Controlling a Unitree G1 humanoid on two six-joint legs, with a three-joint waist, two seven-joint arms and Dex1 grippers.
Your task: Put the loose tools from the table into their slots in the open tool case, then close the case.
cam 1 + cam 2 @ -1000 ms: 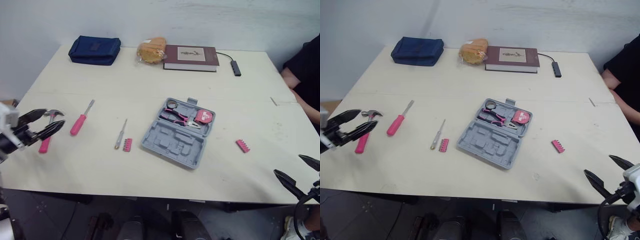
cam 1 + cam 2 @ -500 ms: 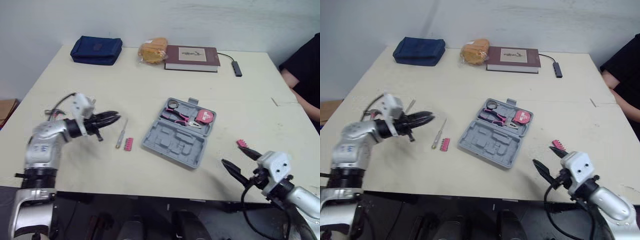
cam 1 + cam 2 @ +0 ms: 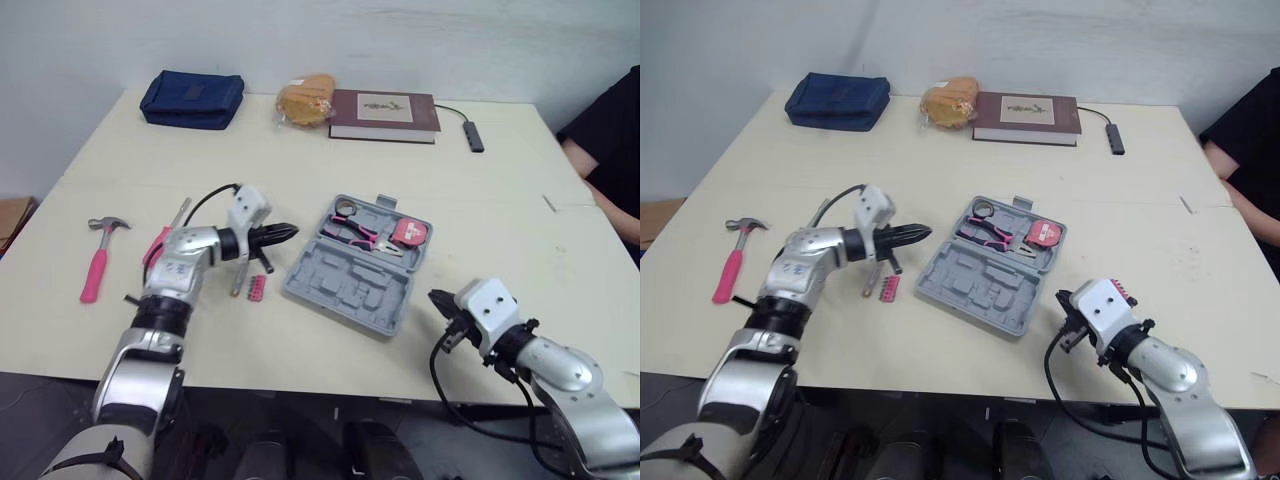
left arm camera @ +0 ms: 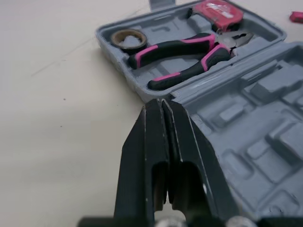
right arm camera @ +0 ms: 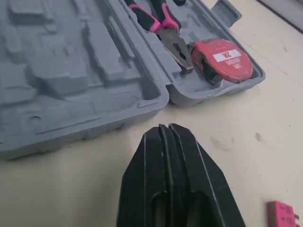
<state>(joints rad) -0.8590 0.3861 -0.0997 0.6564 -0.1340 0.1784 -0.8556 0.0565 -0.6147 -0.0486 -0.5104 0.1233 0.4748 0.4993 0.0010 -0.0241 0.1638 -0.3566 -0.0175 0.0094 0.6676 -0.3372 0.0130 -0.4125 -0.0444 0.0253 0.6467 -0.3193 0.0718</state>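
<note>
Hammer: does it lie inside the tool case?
No, the pink-handled hammer lies on the table, well left of the open tool case.

Clad in silver-grey shells along both arms, capped with white boxy wrist blocks, trailing black cables, ending in tapered black fingers.
</note>
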